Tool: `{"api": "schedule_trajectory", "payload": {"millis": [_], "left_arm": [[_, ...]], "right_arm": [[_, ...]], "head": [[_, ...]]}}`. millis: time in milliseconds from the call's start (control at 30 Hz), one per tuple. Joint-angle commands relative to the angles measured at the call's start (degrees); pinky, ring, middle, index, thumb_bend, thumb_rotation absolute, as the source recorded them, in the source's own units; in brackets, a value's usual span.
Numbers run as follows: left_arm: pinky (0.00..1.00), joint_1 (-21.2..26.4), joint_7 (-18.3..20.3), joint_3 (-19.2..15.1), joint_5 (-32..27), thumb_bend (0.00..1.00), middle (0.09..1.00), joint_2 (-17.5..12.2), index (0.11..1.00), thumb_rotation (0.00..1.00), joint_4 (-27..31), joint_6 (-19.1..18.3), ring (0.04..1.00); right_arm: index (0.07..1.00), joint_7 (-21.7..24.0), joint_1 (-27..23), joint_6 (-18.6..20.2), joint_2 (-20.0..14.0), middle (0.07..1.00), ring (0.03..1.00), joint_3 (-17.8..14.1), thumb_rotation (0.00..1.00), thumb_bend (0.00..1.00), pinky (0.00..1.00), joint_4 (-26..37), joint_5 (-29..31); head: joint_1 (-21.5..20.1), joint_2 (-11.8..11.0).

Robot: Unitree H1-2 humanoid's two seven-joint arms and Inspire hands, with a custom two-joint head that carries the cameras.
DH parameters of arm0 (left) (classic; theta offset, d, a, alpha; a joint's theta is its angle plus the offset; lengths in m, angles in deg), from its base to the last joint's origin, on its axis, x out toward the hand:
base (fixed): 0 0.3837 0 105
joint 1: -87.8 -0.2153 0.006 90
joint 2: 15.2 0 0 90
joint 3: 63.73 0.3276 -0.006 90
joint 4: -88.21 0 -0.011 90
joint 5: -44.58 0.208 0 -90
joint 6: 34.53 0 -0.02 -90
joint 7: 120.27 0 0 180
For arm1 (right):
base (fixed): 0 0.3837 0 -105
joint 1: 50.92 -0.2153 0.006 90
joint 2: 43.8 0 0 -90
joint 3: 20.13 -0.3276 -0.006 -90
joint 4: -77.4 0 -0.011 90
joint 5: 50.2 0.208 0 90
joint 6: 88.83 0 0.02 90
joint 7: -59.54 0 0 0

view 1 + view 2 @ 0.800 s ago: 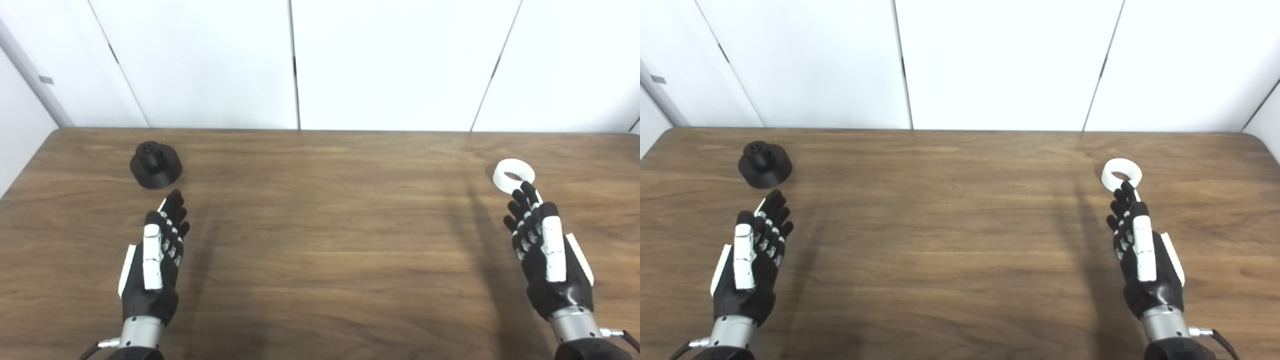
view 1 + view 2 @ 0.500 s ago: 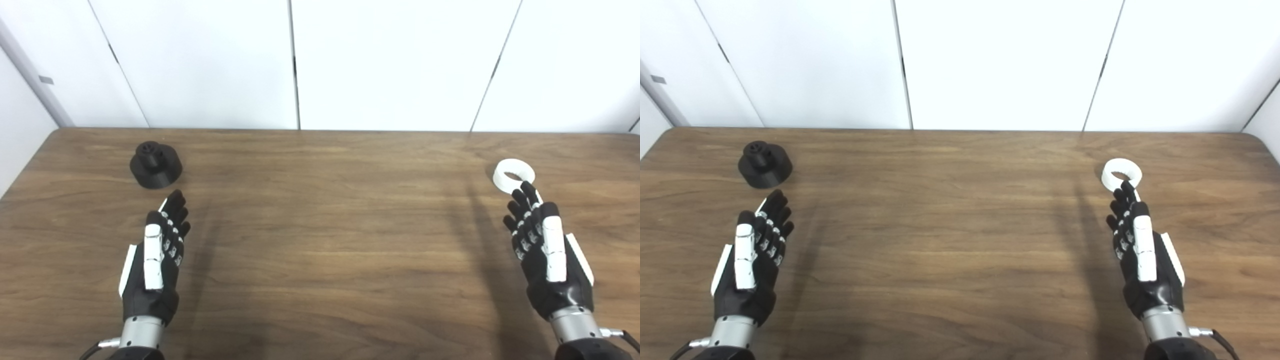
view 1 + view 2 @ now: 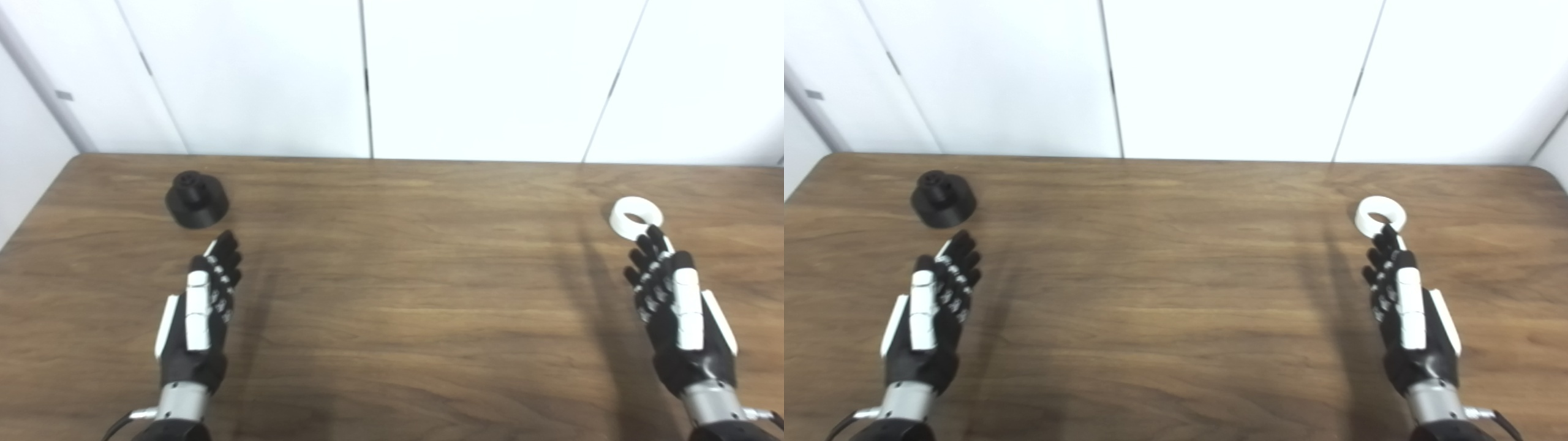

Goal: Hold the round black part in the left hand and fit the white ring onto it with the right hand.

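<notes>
White wall panels behind, brown wood-grain counter [image 3: 392, 294] in front, bare except for two parts.

Count: one round black part [image 3: 196, 199], one white ring [image 3: 636, 217], two robot hands. Nothing else on the surface.

Black part sits far left, near the back edge, resting on its wide base with the narrower hub pointing up. That orientation suits the job: hub is exposed for the ring to drop over. White ring lies flat at far right, hole up. Parts are well apart, each on the side of the hand meant to take it, so neither arm should need to cross over.

Left robot hand [image 3: 202, 312] hovers low over the counter just in front of the black part, fingers extended and spread, holding nothing. Fingertips point at the part but don't touch it.

Right robot hand [image 3: 677, 318] is likewise flat and spread wide, empty. Its fingertips overlap the near edge of the ring in both views; can't tell whether that's contact or just above it.

Read: pre-grasp stage, both pickups not yet done. Next is likely closing each hand on its own part, then bringing them to centre.
</notes>
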Motion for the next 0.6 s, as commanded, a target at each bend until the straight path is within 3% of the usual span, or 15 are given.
{"api": "schedule_trajectory", "payload": {"millis": [0, 267, 333, 567], "left_arm": [[1.0, -4.0, -0.4, 1.0, 1.6, 0.51, 0.973, 0.0, 0.941, 1.0, 1.3, 2.4, 0.985], [1.0, -4.6, -1.4, 2.6, 2.7, 0.53, 0.957, 2.3, 0.923, 0.93, -0.3, 4.6, 0.957], [1.0, -4.7, -1.8, 3.3, 3.1, 0.54, 0.957, 2.5, 0.923, 0.92, -0.8, 5.1, 0.958], [0.99, -4.5, -3.1, 4.8, 3.9, 0.55, 0.953, 2.8, 0.921, 0.92, -2.4, 6.4, 0.954]], "right_arm": [[1.0, 1.3, 4.3, -3.2, -2.6, 1.0, 1.0, 0.1, 1.0, 0.44, 1.0, 0.2, 0.2], [1.0, 3.0, 3.9, -4.6, -3.5, 1.0, 1.0, -1.1, 1.0, 0.49, 1.0, -2.0, 0.9], [1.0, 2.7, 4.0, -4.6, -3.4, 1.0, 1.0, -1.2, 1.0, 0.52, 1.0, -1.9, 0.1], [0.958, 1.7, 4.3, -4.3, -3.0, 0.972, 0.989, -1.4, 1.0, 0.48, 1.0, -1.3, -1.7]], "head": [[1.4, -0.3], [10.6, -4.3], [11.9, -5.2], [14.1, -7.3]]}}
